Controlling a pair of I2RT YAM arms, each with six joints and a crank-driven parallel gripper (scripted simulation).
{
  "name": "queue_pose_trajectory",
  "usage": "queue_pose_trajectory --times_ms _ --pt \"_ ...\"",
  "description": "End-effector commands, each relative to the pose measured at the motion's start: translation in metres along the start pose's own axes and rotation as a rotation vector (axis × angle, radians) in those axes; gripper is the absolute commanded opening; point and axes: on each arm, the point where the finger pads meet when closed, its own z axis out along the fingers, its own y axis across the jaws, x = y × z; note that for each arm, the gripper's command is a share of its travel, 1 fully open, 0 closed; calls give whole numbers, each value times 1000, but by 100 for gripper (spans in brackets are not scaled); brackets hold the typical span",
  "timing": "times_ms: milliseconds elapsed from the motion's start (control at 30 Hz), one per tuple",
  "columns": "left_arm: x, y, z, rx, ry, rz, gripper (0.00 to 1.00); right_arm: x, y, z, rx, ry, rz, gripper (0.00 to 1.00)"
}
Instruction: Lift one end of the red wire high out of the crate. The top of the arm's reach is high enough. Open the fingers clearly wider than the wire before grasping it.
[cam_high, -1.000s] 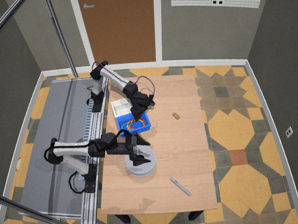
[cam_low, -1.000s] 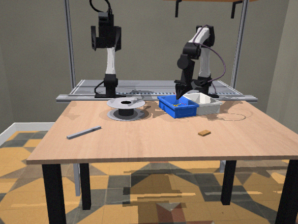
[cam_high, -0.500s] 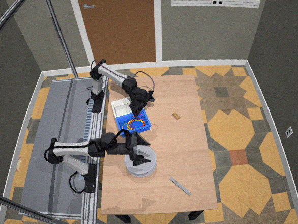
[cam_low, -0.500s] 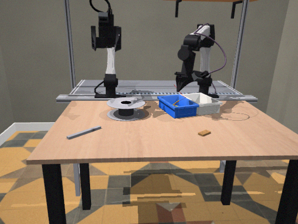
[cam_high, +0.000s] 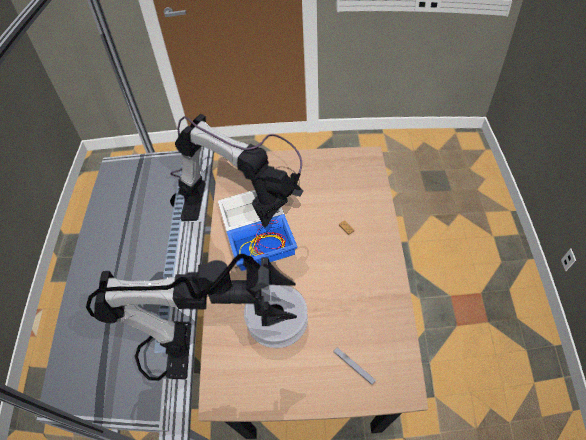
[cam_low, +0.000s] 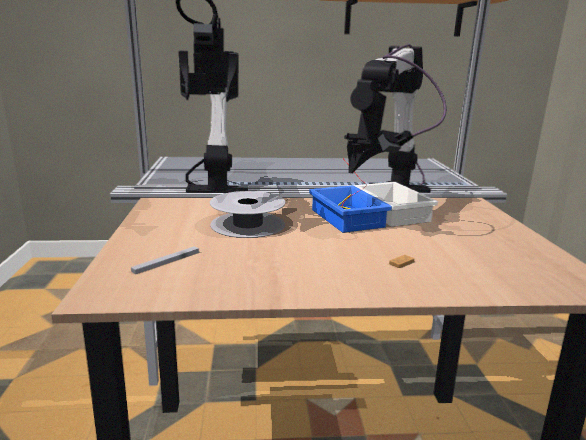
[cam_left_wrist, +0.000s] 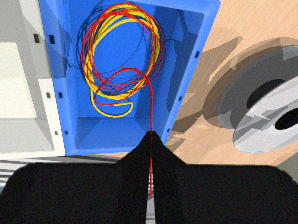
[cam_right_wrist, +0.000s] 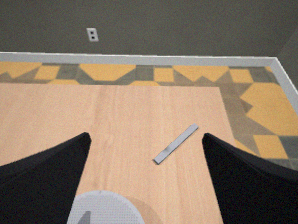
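One big table (cam_high: 320, 330) (cam_low: 280, 280) (cam_left_wrist: 265, 20) (cam_right_wrist: 45, 120) is holding up everything I am working with from far away. On it, the blue crate (cam_high: 280, 256) (cam_low: 365, 220) (cam_left_wrist: 60, 80) is sitting against the white crate (cam_high: 223, 206) (cam_low: 410, 215), and the reel (cam_high: 295, 325) (cam_low: 225, 202) (cam_left_wrist: 250, 135) (cam_right_wrist: 107, 210) is resting near the blue one.

My right gripper (cam_high: 295, 300) (cam_low: 209, 75) (cam_right_wrist: 146, 135) is hanging wide open over by the reel, holding nothing. My left gripper (cam_high: 265, 223) (cam_low: 352, 170) (cam_left_wrist: 151, 134) is squeezing shut on the red wire (cam_low: 356, 173) (cam_left_wrist: 151, 105), with its tips above the crates.

The red wire is running up from the blue crate to those tips, and a short bit is poking out past them. The rest is lying coiled in the crate with the yellow wire (cam_left_wrist: 117, 116). I am guessing that the lift is about half done.

To do it well, I should be going straight up, slow and smooth, keeping the fingers tight until the arm is at its top. Going fast could be tugging the loops into a knot, dragging the yellow wire along, or slipping the thin wire free.
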Motion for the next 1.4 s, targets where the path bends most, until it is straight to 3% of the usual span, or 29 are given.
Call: queue_pose_trajectory --times_ms 0,733,1367 --pt "3 -7 -14 21 -3 4 0 -15 -2 -3 -2 -64 -12 100" --pt "3 -7 -14 36 -10 4 0 -15 -2 -3 -2 -64 -12 100" --pt "1 -10 -48 150 -61 3 0 -15 -2 -3 -2 -64 -12 100"
